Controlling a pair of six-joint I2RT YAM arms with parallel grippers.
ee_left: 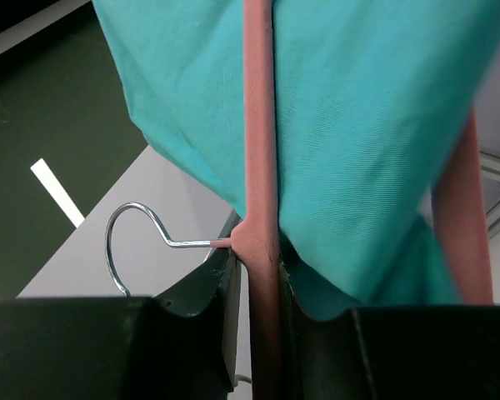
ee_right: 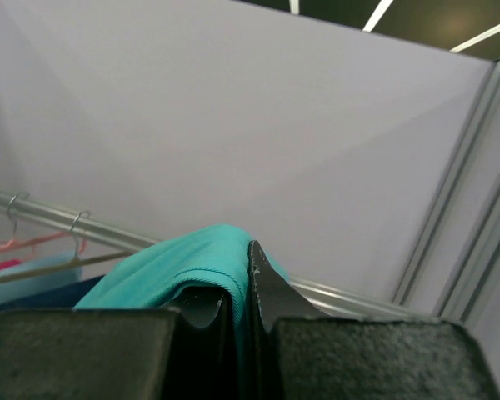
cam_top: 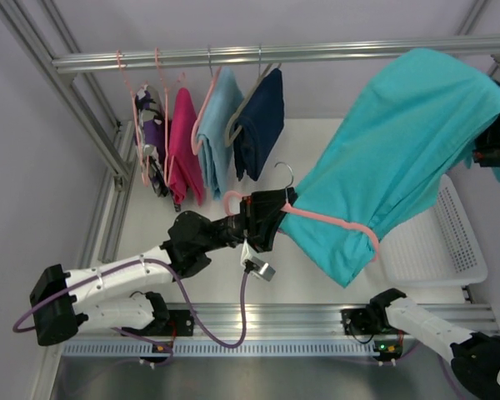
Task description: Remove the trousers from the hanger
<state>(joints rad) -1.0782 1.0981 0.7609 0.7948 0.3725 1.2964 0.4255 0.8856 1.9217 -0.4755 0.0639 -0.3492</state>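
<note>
The teal trousers (cam_top: pixel 400 158) stretch in the air from the salmon-pink hanger (cam_top: pixel 342 223) up to the far right. My left gripper (cam_top: pixel 271 218) is shut on the hanger near its silver hook (cam_top: pixel 285 173); in the left wrist view the pink bar (ee_left: pixel 262 250) is clamped between the jaws (ee_left: pixel 262 333) with teal fabric (ee_left: pixel 358 125) draped over it. My right gripper (cam_top: pixel 496 137) is raised at the far right and shut on the trousers' edge; the right wrist view shows teal cloth (ee_right: pixel 183 271) pinched between its jaws (ee_right: pixel 243 308).
A metal rail (cam_top: pixel 275 54) at the back carries hangers with purple, magenta (cam_top: pixel 183 146), sky-blue (cam_top: pixel 219 125) and navy (cam_top: pixel 261 125) garments. A white perforated basket (cam_top: pixel 446 242) stands at the right under the trousers. Aluminium frame posts run along the left.
</note>
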